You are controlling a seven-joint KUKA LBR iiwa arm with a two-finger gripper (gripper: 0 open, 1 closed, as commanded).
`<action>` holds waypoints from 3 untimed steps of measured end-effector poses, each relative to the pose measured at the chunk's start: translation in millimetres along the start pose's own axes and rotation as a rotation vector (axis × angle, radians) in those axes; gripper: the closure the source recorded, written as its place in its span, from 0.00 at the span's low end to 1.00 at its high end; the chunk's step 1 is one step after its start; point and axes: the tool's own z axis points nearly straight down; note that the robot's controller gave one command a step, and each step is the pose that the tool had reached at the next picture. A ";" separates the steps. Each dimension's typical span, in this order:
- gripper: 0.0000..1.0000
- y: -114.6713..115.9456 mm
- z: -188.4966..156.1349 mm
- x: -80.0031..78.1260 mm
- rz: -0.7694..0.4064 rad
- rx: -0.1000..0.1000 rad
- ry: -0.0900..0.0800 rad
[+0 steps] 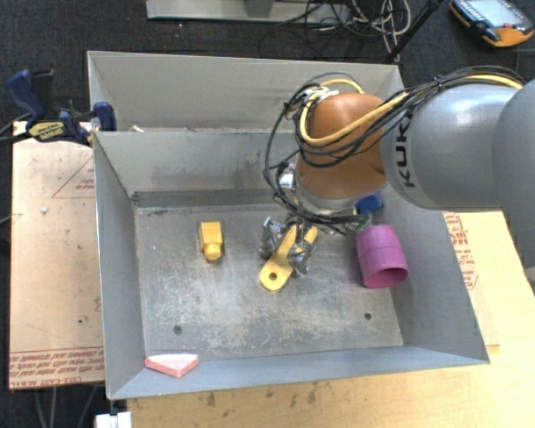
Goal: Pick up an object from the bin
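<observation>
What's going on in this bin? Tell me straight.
A robot arm reaches in from the right, and its gripper is down at the middle of the grey bin, fingers closed round a long yellow piece. Whether that piece has left the floor I cannot tell. A small yellow block lies left of it, a pink cup on its side right of it, and a flat pink wedge in the near left corner.

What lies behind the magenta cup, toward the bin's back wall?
A small blue thing shows just behind the magenta cup. The arm's orange cover hides most of it, so its shape cannot be told.
</observation>
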 end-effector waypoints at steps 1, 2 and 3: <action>1.00 29.8 0.9 -5.8 -0.306 -0.011 0.016; 1.00 33.2 2.5 -33.6 -0.304 -0.012 0.012; 1.00 39.6 -0.4 19.3 -0.330 -0.007 -0.006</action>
